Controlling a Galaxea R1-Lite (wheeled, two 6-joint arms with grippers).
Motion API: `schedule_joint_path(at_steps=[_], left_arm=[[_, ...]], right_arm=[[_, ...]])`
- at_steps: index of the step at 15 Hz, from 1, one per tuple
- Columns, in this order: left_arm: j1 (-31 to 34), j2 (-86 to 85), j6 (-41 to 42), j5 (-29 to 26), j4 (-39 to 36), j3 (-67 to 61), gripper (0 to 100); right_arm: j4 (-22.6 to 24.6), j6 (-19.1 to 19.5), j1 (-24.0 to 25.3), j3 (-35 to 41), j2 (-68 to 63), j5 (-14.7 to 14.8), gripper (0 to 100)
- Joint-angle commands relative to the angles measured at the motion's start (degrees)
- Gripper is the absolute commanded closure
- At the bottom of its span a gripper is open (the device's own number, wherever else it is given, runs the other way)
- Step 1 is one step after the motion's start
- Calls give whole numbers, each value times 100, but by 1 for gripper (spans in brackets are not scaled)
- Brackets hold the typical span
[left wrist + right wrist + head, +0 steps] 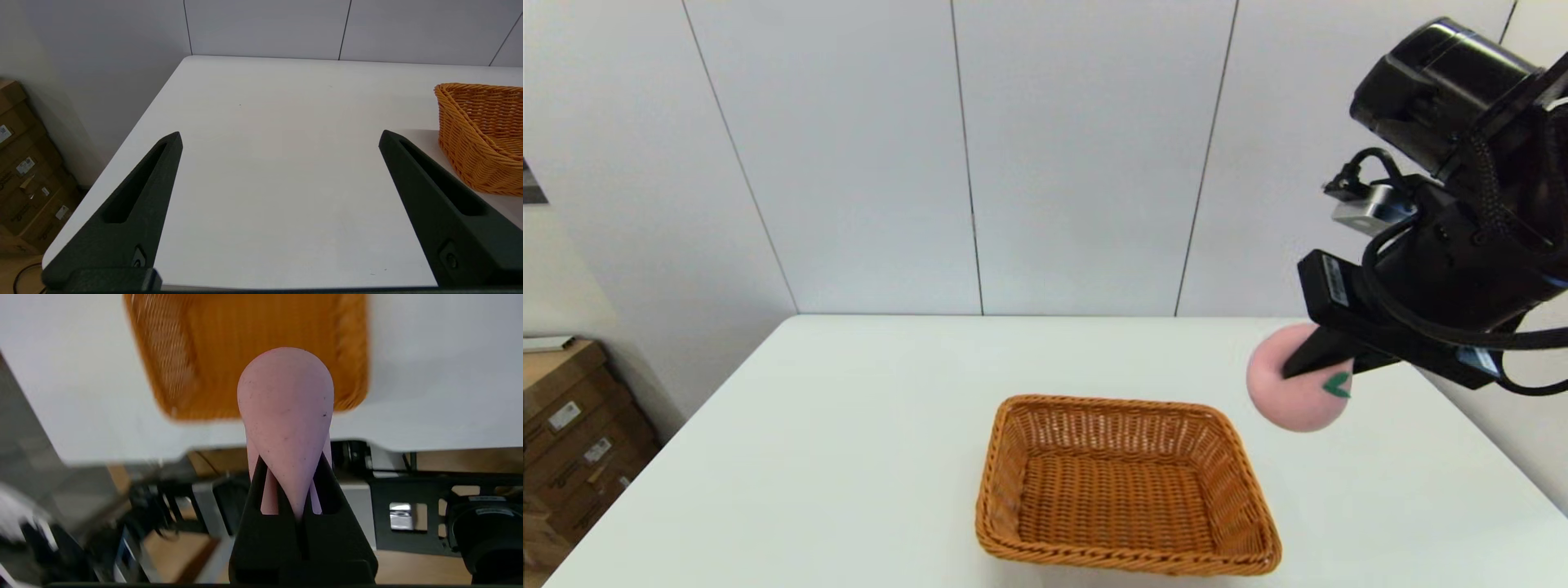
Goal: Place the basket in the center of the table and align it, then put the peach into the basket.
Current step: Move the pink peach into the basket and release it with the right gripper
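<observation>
Peach first: the small pink rounded toy peach (1294,390) with its green leaf mark is clamped in the right tool (1319,359), whose two black fingers pinch it hard enough to squeeze it into a teardrop in the right wrist view (286,416). It hangs in the air, well above the white counter (849,425), not touching anything.

From that tool, the rectangular orange-brown woven wicker basket (1123,486) lies down and toward the robot's left, nearer the robot's body, close but not yet underneath. The peach sits off the basket's far right corner, outside the braided rim. So the coming move looks to me like a short carry leftward and inward until the fruit is over the open bottom, then a lowering and a release.

Basket's long axis runs left to right across the counter, roughly square with the counter's edges, its opening facing up. It stands about mid-counter, and I'd judge the short carry still to come before the drop. The peach's squeezed length points out along the fingers, its leaf mark facing the robot.

The right arm is plainly the nearer one. The left tool (280,139) hovers away over bare counter to the basket's left, fingers spread wide, holding nothing.
</observation>
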State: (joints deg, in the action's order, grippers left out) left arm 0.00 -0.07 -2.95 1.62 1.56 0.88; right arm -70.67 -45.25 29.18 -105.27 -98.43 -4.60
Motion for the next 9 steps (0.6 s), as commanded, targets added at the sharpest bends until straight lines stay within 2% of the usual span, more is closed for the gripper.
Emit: schedule_joint_path(at_steps=[1, 4, 5, 9], left_arm=[[0, -1, -4, 14, 2, 0, 0], [0, -1, -4, 14, 2, 0, 0], [0, -1, -4, 5, 2, 0, 0], [0, -1, -4, 5, 2, 0, 0]], right_arm=[[220, 52, 536, -64, -748, -15, 100], [475, 465, 650, -91, -1372, -50, 100], [633, 482, 659, -99, -1583, -120, 100], [704, 570, 703, -91, -2163, -402, 100]])
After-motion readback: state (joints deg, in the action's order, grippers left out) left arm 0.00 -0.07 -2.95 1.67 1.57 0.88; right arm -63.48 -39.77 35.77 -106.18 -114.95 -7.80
